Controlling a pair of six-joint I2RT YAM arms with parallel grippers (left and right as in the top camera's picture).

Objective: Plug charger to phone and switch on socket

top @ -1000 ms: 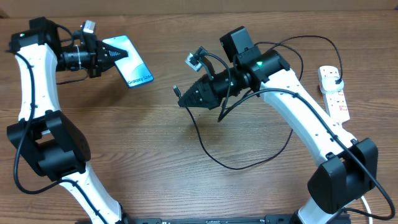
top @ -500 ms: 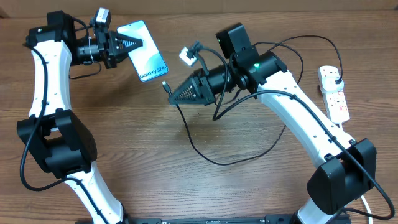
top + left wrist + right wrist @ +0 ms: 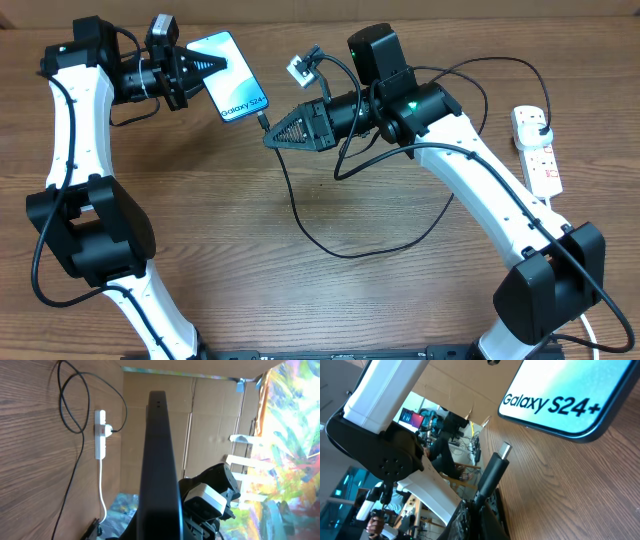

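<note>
Most of phone [image 3: 570, 395] cropped, charger [image 3: 492, 472] tip beside

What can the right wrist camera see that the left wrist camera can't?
Only the right wrist view shows the light blue screen and Galaxy lettering of the slim black-edged smartphone, and the connector tip of the thin black charger cable, not yet in the phone. Only the left wrist view shows the long white power strip with a white plug in it. Both show the phone, edge-on in the left view, and the brown wooden table.

The phone [image 3: 570, 395] runs off the right wrist view's edge.
</note>
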